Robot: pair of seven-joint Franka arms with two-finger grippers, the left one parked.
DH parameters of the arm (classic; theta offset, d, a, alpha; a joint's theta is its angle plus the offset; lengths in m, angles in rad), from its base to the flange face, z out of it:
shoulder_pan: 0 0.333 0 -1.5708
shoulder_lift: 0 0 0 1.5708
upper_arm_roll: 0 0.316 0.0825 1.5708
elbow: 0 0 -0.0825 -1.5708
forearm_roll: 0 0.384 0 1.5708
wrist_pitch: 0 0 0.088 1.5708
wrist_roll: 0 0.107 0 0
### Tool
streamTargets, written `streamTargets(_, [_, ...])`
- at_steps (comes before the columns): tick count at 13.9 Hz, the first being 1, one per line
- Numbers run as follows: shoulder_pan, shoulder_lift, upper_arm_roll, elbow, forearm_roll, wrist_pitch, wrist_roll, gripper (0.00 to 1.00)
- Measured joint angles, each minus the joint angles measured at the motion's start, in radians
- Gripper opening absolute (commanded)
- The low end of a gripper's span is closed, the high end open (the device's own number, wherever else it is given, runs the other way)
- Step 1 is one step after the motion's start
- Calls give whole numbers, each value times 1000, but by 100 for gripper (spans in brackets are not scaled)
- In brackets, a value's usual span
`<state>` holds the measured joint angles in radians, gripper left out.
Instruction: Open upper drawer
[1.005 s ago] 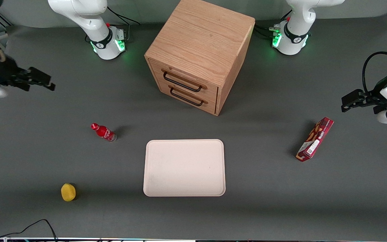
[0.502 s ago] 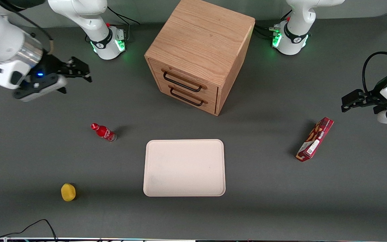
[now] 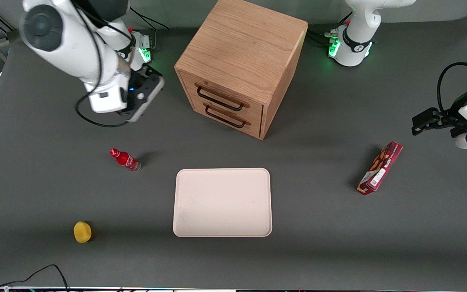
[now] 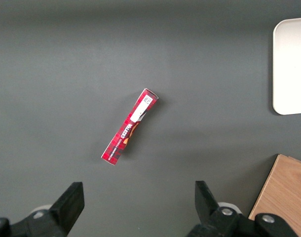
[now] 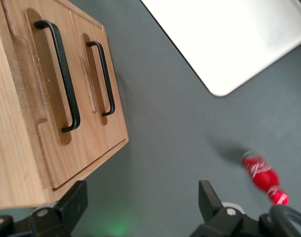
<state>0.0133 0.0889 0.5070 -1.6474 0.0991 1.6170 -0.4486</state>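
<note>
Overhead, the right arm bends down beside the oak cabinet, toward the working arm's end of the table, its gripper hanging above bare mat with fingers spread wide and nothing between them. Both drawers sit shut and flush, and the upper drawer with its thin black wire handle lies just above the bottom drawer. Open mat runs in front of the cabinet as far as the cream tray. Nearer the front edge, toward the working arm's corner, are 1 red bottle and 1 yellow object. A red snack box lies toward the parked arm's end.
</note>
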Motion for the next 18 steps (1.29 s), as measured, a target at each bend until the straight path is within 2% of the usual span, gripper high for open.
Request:
streamTargets(2, [56,26,12,0,-48,47,-33,100])
streamTargets(5, [122,69,15,9,-66,120,-50,100])
streamTargets(10, [177,148,15,75,-71,132,-54,100])
streamTargets(18, [247,216,15,78,-71,132,-15,100])
